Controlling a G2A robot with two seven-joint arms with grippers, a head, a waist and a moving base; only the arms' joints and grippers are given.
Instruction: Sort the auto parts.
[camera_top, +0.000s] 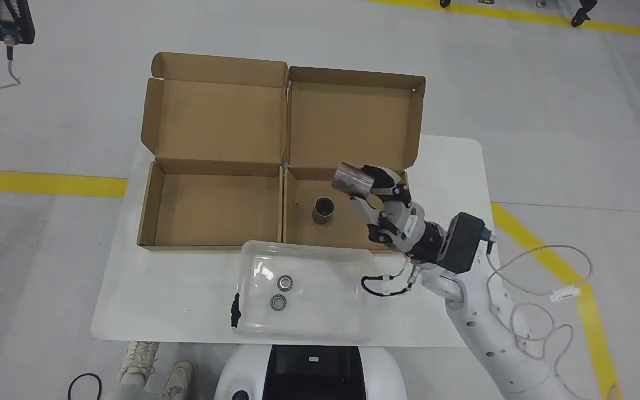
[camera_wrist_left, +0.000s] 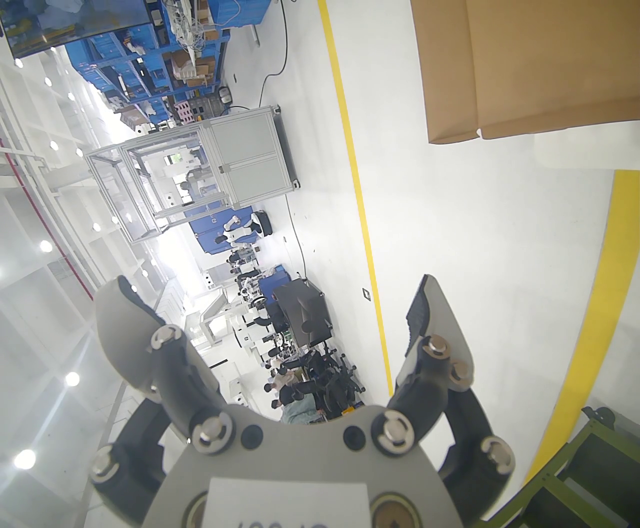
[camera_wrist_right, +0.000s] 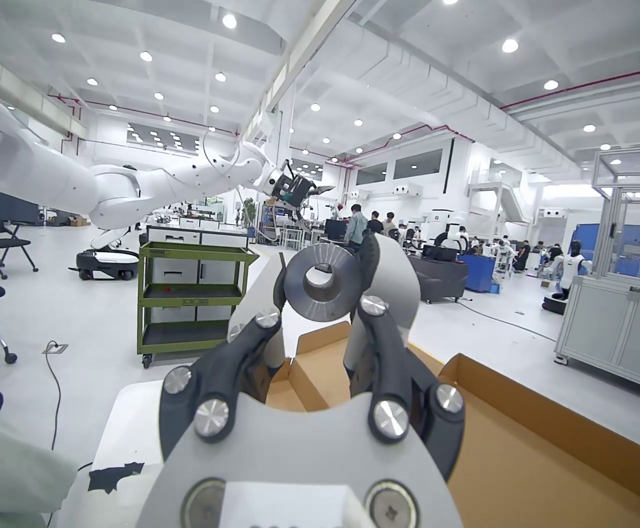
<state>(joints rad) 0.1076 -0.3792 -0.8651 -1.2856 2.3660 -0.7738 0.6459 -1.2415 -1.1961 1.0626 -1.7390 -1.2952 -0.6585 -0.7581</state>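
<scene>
Clamped in the right gripper (camera_wrist_right: 324, 272), fingers pinched across its round wall: a steel sleeve (camera_wrist_right: 320, 289), bore facing back toward the wrist, so long axis in line with the reach and near level, not upright. From the top view, hanging over the far part of the right box (camera_top: 305, 190), just short of the raised lid (camera_top: 350, 115). Below it and a little nearer the robot, standing on that box's floor with open end up: a second sleeve (camera_top: 325, 210) (same sort by the look, so probably the proper box for this one). Apart from the held one, not touching. Likely next: lower and let go beside it, tipping to upright if meant to match. Wider room toward the box's outer wall than toward the wall shared with the left box (camera_top: 210, 205), though much of that floor hidden under the arm. Edges to mind: lid behind, and the front wall set close against the bin (camera_top: 330, 300), where two bearings (camera_top: 286, 283) lie waiting. Left gripper (camera_wrist_left: 272, 300) spread wide, holding nothing, raised well away from the boxes, hence no help here. Right arm by far the nearer, already over the drop.
</scene>
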